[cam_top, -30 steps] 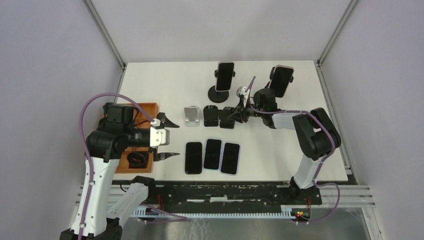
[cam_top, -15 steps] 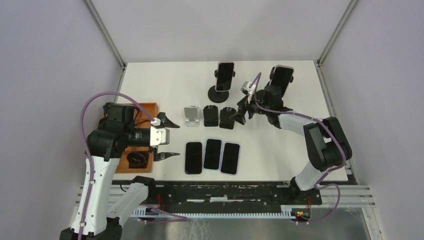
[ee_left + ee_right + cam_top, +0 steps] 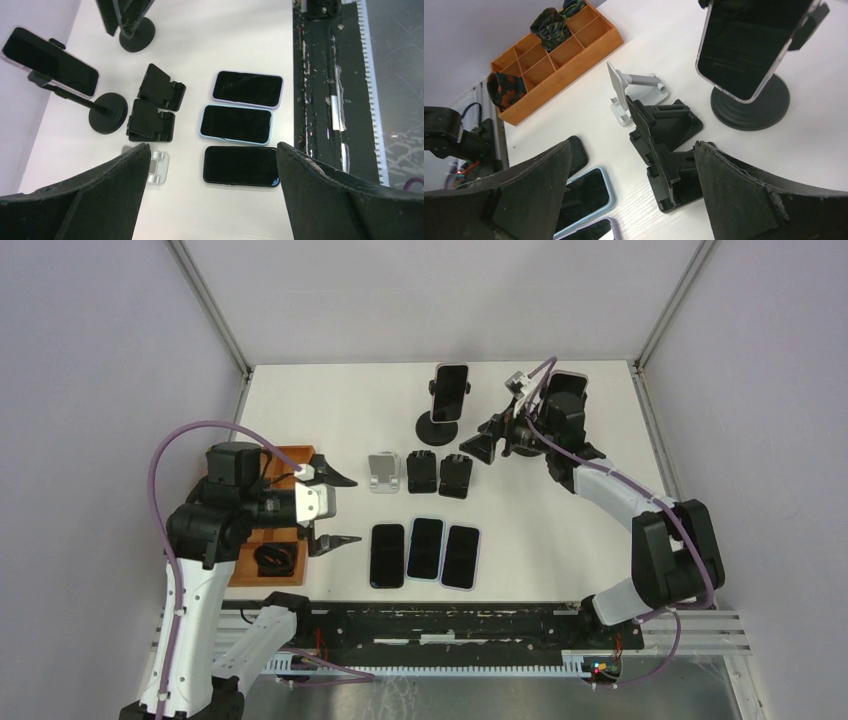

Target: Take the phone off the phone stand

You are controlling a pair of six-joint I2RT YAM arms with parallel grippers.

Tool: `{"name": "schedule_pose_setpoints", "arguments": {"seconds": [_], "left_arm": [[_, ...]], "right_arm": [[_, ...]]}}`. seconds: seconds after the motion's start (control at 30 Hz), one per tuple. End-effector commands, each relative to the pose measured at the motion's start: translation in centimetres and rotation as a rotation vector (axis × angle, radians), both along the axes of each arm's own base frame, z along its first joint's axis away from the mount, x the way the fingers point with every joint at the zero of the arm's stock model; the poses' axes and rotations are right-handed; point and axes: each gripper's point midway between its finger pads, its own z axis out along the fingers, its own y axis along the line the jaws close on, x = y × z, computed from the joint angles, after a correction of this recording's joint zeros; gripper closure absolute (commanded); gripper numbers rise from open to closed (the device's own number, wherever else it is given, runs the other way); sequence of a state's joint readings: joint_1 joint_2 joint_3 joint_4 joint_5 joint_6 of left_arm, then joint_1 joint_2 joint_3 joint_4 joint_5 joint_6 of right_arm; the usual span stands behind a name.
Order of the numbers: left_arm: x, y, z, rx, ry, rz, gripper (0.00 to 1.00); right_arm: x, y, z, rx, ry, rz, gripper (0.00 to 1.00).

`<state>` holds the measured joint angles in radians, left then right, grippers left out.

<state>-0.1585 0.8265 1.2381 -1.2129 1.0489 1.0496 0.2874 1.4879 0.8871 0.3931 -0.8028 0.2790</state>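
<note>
Two phones stand clamped on round-based phone stands at the back: one phone (image 3: 450,390) (image 3: 744,45) (image 3: 50,61) on its stand (image 3: 437,428), and a second phone (image 3: 566,395) largely behind my right arm. Between them, above the table, my right gripper (image 3: 490,443) (image 3: 632,145) hangs open and empty, apart from both. My left gripper (image 3: 330,508) (image 3: 212,150) is open and empty too, hovering left of the flat phones.
Three phones (image 3: 425,548) (image 3: 236,123) lie flat side by side near the front. Behind them sit a silver folding stand (image 3: 382,472) and two black folding stands (image 3: 421,471) (image 3: 674,175). An orange compartment tray (image 3: 290,455) (image 3: 556,55) lies at the left.
</note>
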Motion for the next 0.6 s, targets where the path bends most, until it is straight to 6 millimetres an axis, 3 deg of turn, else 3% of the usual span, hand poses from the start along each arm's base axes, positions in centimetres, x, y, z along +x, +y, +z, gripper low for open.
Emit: {"name": "schedule_pose_setpoints", "arguments": {"seconds": [0.0, 0.17, 0.33, 0.57], "left_arm": [[1.2, 0.1, 3.7, -0.069, -0.043, 0.107, 0.00], [2.0, 1.0, 4.1, -0.051, -0.050, 0.205, 0.00], [2.6, 1.5, 5.2, -0.060, -0.028, 0.280, 0.00], [4.1, 2.6, 5.9, -0.005, -0.019, 0.356, 0.00]], "right_arm": [[3.8, 0.7, 1.2, -0.212, -0.059, -0.180, 0.02], [6.4, 0.0, 4.9, -0.238, -0.222, -0.315, 0.02], [8.4, 1.3, 7.4, -0.245, -0.333, -0.303, 0.02], [12.0, 1.0, 8.2, -0.268, -0.307, -0.414, 0.02]]}}
